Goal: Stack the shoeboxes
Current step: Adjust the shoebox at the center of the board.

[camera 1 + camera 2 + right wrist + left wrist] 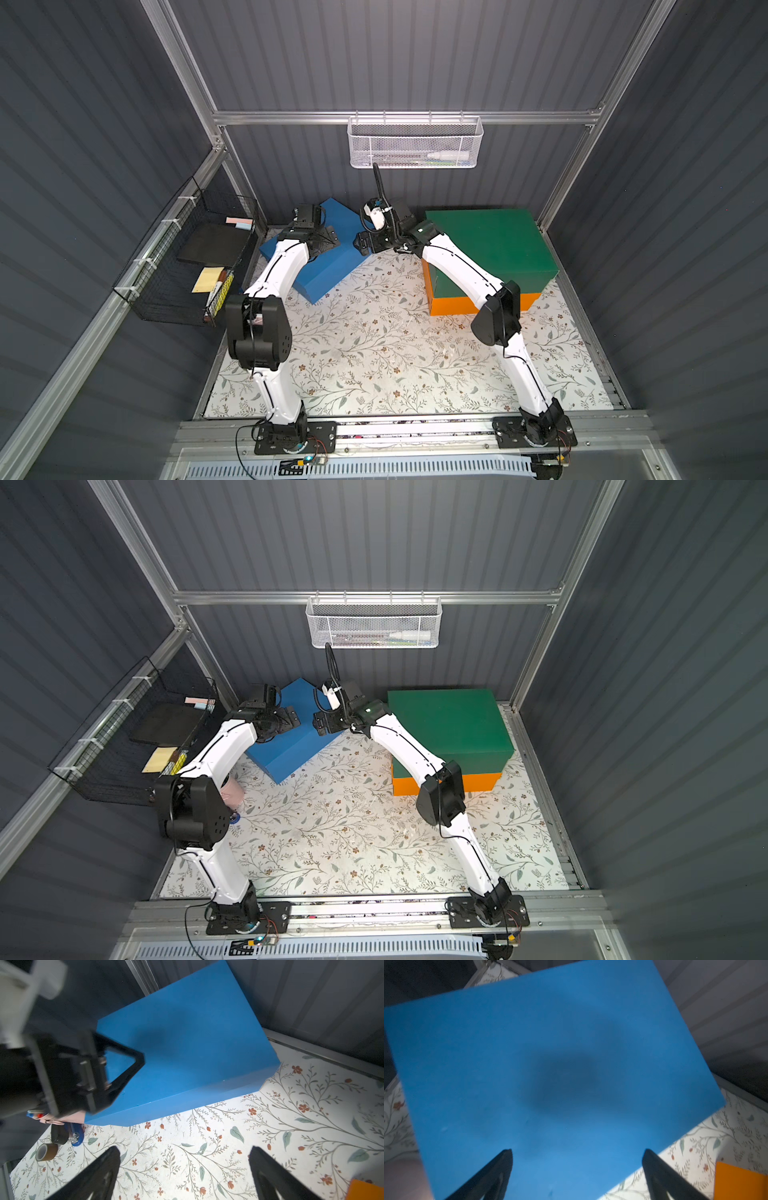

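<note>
Two are stacked, green shoebox (490,241) on orange shoebox (453,305); blue shoebox (332,266) stands apart; left gripper (577,1150) above its lid, right gripper (185,1148) beside it; both jaws wide, empty.

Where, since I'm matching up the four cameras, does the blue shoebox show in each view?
Top view: blue shoebox at back left, turned askew.
Top view: same back-left spot.
Left wrist: fills most of the picture.
Right wrist: ahead, across the floral mat.
Shared landmark: the orange shoebox shows in all four.
</note>
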You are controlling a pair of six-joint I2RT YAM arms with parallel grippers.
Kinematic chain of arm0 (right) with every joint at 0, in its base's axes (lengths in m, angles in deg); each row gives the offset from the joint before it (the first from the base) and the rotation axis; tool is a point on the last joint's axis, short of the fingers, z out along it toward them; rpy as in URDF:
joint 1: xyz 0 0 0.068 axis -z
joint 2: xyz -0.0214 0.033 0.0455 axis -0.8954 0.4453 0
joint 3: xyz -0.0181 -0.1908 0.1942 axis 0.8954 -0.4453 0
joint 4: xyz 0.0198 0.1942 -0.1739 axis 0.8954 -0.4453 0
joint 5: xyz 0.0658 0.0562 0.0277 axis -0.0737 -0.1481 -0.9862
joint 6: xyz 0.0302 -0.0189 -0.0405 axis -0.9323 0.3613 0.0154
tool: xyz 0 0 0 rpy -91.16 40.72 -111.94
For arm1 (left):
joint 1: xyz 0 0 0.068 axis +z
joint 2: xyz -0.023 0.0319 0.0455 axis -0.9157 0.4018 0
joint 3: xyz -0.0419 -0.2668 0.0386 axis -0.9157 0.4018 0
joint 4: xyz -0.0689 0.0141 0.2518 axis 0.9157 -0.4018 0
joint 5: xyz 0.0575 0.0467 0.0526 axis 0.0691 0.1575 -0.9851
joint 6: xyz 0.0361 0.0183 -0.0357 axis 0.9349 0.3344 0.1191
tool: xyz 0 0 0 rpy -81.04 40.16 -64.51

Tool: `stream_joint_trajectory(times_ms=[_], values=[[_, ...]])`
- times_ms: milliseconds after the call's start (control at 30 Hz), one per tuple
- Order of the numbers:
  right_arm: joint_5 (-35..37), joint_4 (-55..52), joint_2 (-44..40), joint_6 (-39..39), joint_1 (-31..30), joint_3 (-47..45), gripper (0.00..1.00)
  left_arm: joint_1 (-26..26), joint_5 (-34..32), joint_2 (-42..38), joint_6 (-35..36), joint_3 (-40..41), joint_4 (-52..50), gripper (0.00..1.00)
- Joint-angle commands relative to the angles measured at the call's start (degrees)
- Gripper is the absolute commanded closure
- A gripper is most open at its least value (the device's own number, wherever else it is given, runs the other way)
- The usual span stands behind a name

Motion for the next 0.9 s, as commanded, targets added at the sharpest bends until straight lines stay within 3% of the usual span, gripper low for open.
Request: stream_joint_trajectory(times_ms=[0,300,500,633,767,867], values=[[-1.6,1.0,-5.6,-0.1,-0.2,-1.2,0.01,-0.2,-2.4,4.9,3.9,-5.8,0.6,0.00],[-4.2,-0.7,-13.3,0.8,-0.3,-6.0,0.01,-0.1,-3.2,19.5,6.9,-25.1,1.9,0.00],[-5.5,0.0,-19.1,0.9,-0.3,-16.3,0.01,-0.1,-8.0,26.9,14.1,-34.7,3.8,0.00],[-5.8,0.8,-21.3,0.9,-0.4,-20.8,0.01,-0.1,-6.2,32.5,15.4,-40.6,-1.1,0.00],[-5.9,1.2,-21.3,1.1,-0.3,-21.4,0.01,-0.3,-1.2,34.0,13.5,-39.8,-4.1,0.00],[-6.3,1.5,-21.0,0.8,-0.4,-21.4,0.01,-0.4,1.5,31.1,13.0,-32.2,-2.1,0.00]])
